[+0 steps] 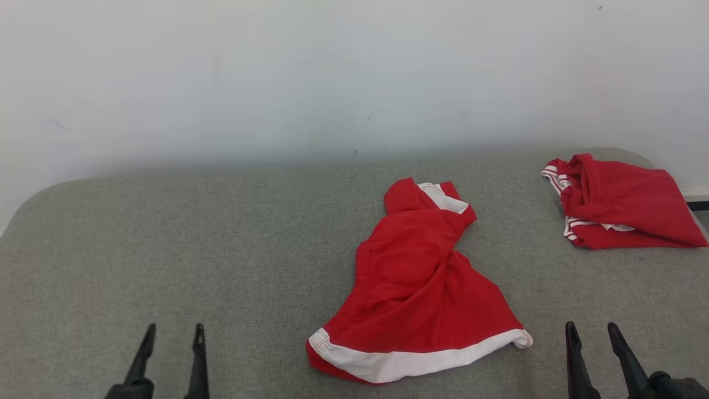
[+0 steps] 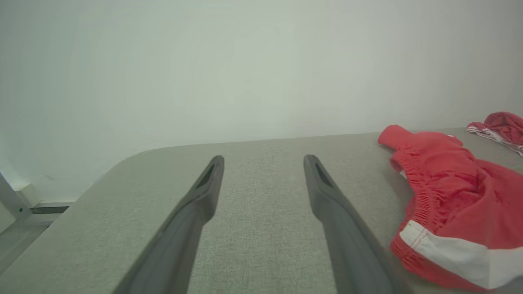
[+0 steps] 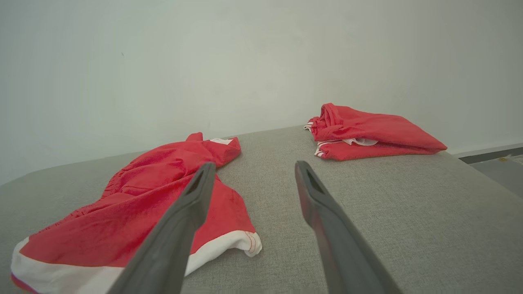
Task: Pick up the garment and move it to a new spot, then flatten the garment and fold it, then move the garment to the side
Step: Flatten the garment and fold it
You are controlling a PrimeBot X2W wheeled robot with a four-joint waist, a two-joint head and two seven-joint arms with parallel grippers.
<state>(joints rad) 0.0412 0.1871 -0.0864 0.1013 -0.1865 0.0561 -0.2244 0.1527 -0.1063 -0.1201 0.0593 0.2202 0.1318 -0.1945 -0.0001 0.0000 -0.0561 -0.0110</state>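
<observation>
Head camera looks forward and down across the surface [image 1: 166, 249]; both wrist cameras sit low, facing the wall [image 2: 204, 61], sharing the crumpled garment [image 1: 421, 288].

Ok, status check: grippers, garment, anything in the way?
Left gripper open, empty; right gripper open, empty. Garment crumpled on surface between them, untouched. Second red garment far right, apart.

The left tool [image 1: 175, 328] is a pair of long, slim, matt black fingers [image 1: 143, 354] that taper to narrow points and rise from rounded black bases. The right tool [image 1: 590, 326] is built alike, with a bulbous black knuckle [image 1: 662, 382] beside its outer finger. In the wrist views the fingers look smooth and dark grey, each with a slim elongated recess [image 2: 322, 175] just behind the tip on its inner face.
</observation>
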